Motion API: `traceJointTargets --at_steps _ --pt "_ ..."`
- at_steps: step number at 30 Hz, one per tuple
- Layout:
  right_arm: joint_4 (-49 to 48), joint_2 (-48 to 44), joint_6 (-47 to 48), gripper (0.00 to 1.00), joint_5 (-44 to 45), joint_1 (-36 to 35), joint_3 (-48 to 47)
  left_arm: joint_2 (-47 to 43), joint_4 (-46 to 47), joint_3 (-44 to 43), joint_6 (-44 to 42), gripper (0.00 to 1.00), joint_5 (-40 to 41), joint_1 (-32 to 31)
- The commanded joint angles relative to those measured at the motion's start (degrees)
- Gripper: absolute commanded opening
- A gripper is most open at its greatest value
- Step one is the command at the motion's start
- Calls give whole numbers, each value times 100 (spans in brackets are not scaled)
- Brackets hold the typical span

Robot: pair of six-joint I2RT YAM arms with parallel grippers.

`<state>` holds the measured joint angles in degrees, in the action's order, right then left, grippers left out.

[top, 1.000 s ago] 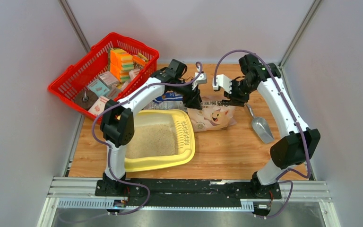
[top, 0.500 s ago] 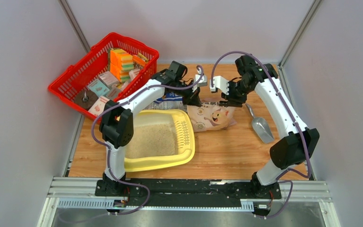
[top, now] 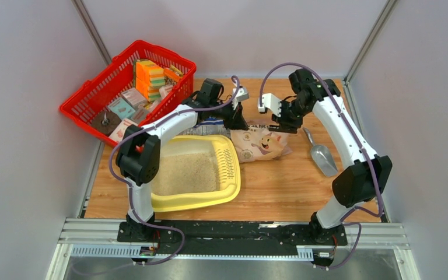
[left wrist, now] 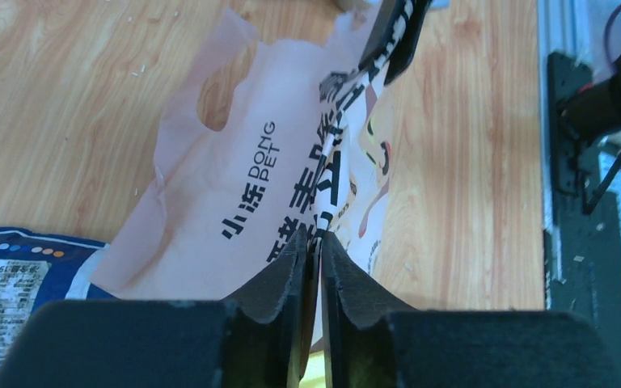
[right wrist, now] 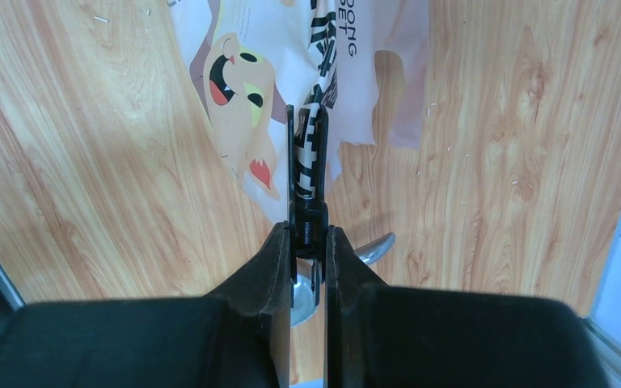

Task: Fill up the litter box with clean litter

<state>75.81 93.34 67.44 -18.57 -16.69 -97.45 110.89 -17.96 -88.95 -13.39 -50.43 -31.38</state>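
So that the bag (top: 262,146) can be raised and tipped, the left gripper (left wrist: 313,242) pinches its top edge and the right gripper (right wrist: 307,234) holds a black clip on that edge, fingers pressed tight. The litter box (top: 231,181) lies just beside it and holds some litter (top: 186,172).

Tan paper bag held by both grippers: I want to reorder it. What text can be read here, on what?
"DONG PET": tan paper bag, beside creased dark Chinese lettering I cannot read.
Blue-and-white printed bag: print too small.
Boxes in red plastic mesh basket: too blurred.
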Motion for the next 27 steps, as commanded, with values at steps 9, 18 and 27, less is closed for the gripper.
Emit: traceJointTargets --at_steps 9,18,27 --pt "1964 343 -169 0 134 -282 -318 -419 1515 255 1436 44 -538 105" --pt "1964 571 -407 0 204 -476 -433 -472 1400 246 1400 47 -494 140" --pt "1964 571 -565 0 -6 -528 -240 -542 1321 273 1374 49 -415 193"
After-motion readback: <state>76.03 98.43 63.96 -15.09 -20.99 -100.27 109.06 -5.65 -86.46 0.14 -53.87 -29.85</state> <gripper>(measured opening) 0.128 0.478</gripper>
